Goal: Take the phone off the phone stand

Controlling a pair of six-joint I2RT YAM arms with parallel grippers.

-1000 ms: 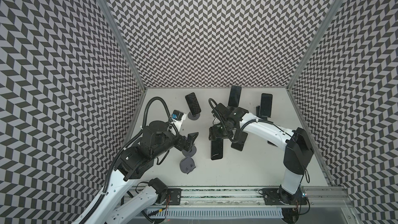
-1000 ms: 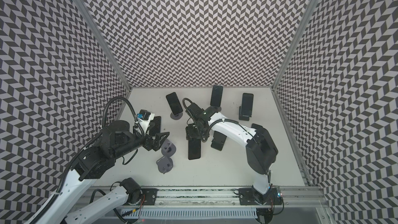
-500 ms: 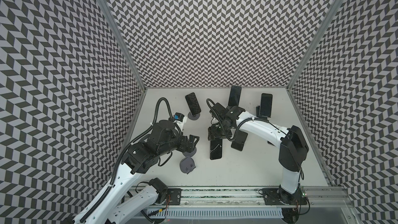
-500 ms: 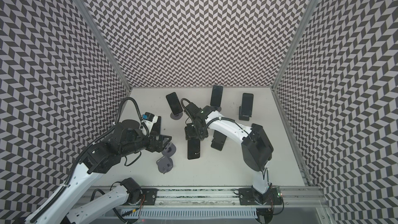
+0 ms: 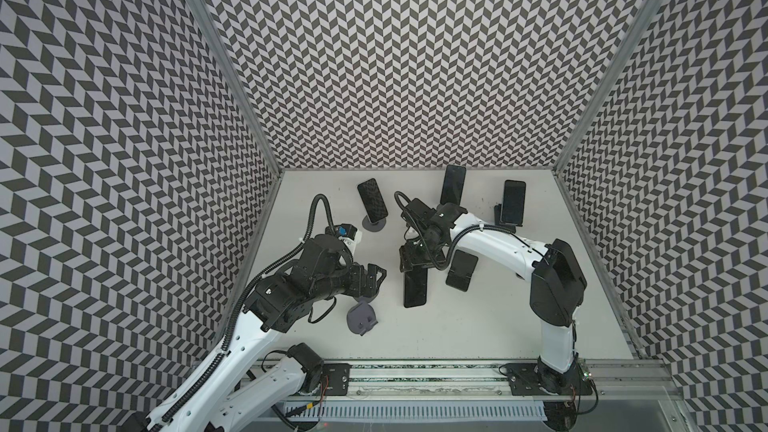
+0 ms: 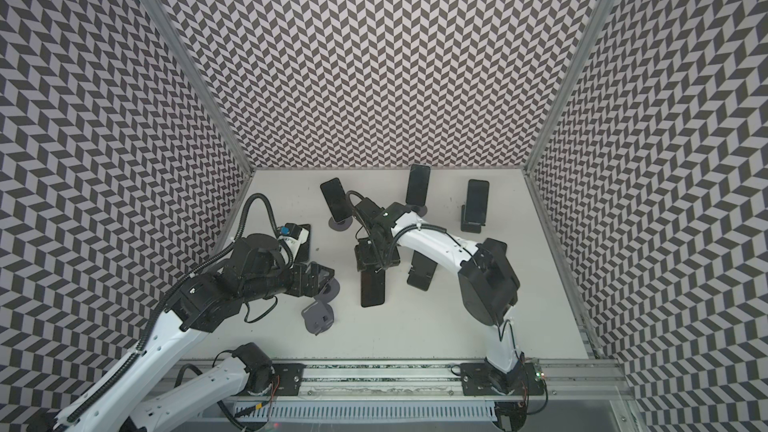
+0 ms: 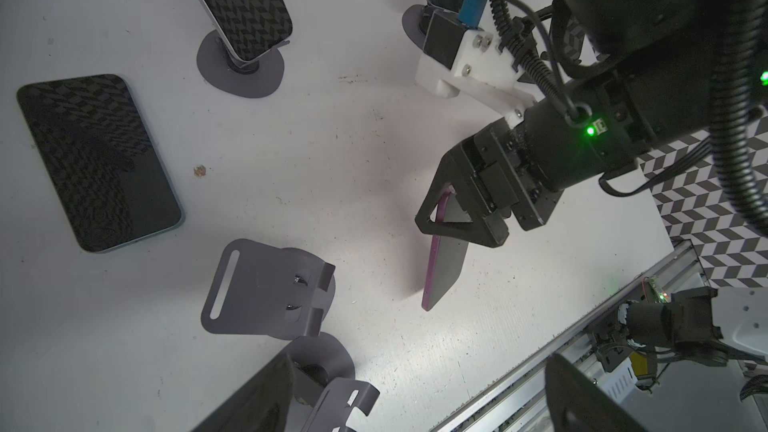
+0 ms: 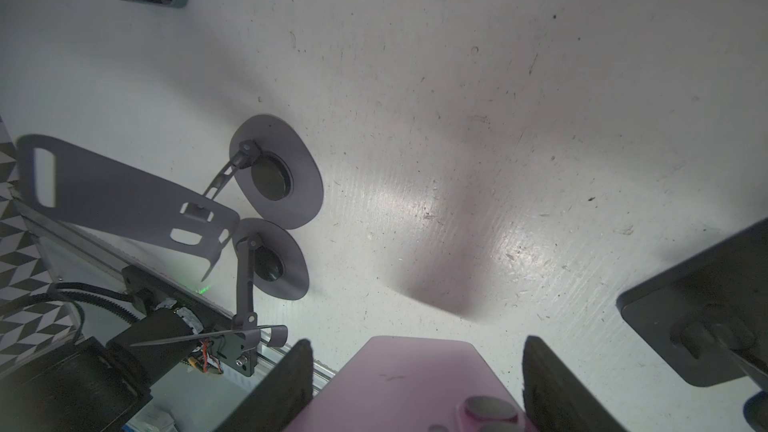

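In both top views the right claw [image 5: 414, 264] is clamping the phone [image 5: 414, 290] by its upper end, holding it clear of the empty black stand [image 5: 461, 271] alongside. In the left wrist view the left claw [image 7: 420, 359] is gaping, idle, above the grey stands [image 7: 266, 288]. In the right wrist view the phone's far end is clear of the surface [image 8: 457, 118].

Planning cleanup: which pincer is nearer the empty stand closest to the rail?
Left. The left pincer hovers open just beyond the stand; right pincer holds a phone farther toward the middle.
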